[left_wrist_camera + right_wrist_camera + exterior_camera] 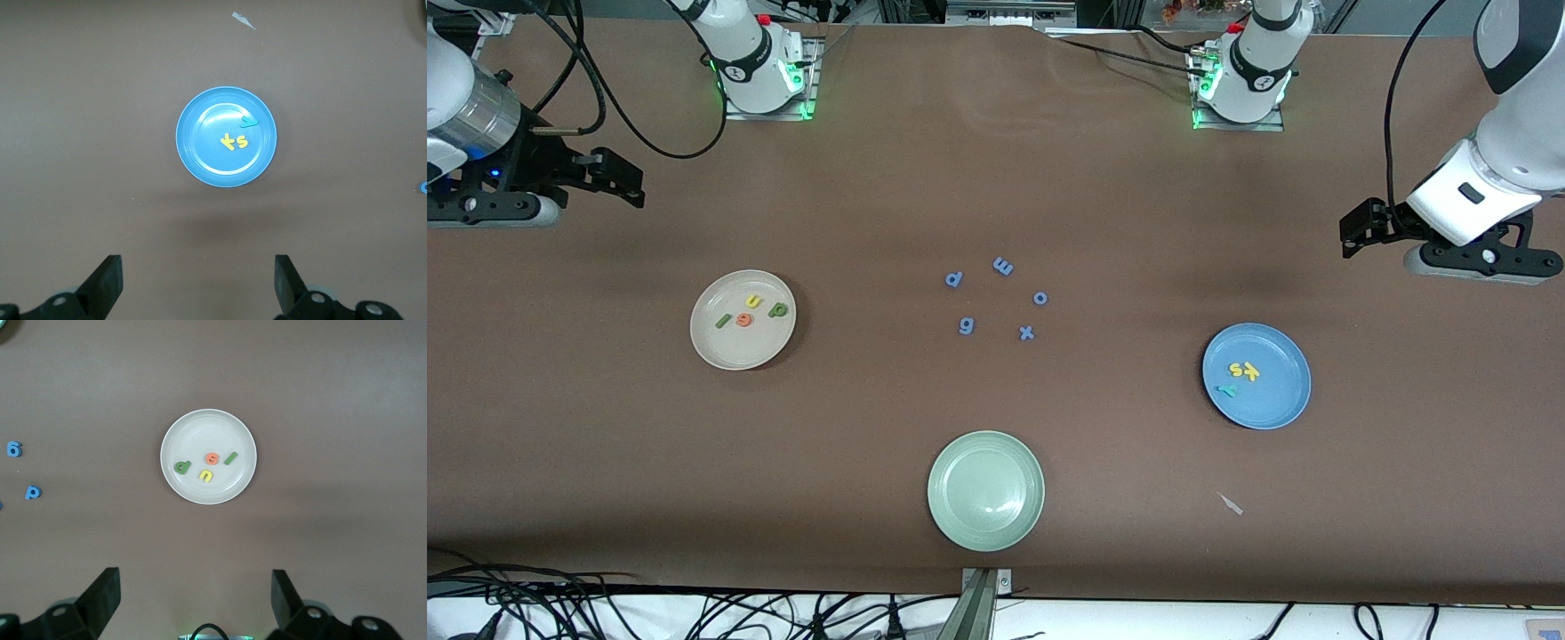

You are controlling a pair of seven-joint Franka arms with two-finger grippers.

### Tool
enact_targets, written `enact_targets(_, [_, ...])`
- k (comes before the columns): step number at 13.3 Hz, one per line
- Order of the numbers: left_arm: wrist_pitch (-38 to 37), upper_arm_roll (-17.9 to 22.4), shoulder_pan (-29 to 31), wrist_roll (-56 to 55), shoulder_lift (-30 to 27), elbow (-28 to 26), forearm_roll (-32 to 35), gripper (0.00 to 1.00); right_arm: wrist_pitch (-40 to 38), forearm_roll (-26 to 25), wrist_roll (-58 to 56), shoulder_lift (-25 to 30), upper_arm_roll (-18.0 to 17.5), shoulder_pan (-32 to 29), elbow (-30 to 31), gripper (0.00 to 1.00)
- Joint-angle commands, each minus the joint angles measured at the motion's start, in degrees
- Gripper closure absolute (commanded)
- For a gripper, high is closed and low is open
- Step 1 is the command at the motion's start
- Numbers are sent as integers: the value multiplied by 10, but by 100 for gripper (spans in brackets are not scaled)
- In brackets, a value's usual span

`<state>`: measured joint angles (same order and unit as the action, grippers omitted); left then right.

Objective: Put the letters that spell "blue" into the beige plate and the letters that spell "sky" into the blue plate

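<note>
The beige plate lies toward the right arm's end and holds the yellow u, green b, orange e and dark green l. In the blue plate, toward the left arm's end, rest the yellow s, yellow k and teal y. My right gripper hangs open and empty high above the table, off from the beige plate. Likewise open and empty, my left gripper hovers off from the blue plate.
A pale green plate sits near the front edge with nothing in it. Blue letters p, m, o, g and x lie mid-table. A paper scrap lies nearer the camera than the blue plate.
</note>
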<state>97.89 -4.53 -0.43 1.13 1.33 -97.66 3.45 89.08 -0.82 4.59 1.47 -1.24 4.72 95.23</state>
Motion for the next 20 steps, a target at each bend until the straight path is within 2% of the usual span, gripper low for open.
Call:
enact_targets(1, [-19, -2, -2, -2, 10, 26, -3, 0, -17, 5, -7, -11, 3, -3, -25, 0])
enact_targets(4, [-22, -1, -2, -2, 14, 31, -12, 0, -19, 5, -12, -11, 19, -4, -31, 0])
enact_targets(9, [-44, -1, 1, -1, 16, 37, -35, 0, -21, -1, -11, -13, 20, -4, -40, 0])
enact_targets(11, [-45, -1, 1, -3, 16, 37, -67, 0, -22, -5, -8, -14, 19, -1, -44, 0])
enact_targets(13, [-46, 0, 5, 6, 16, 37, -70, 0, -22, -24, -5, -20, 16, 2, -44, 0])
enact_targets(20, [-48, 0, 3, 3, 16, 37, -63, 0, -22, -23, -5, -20, 15, 5, -44, 0])
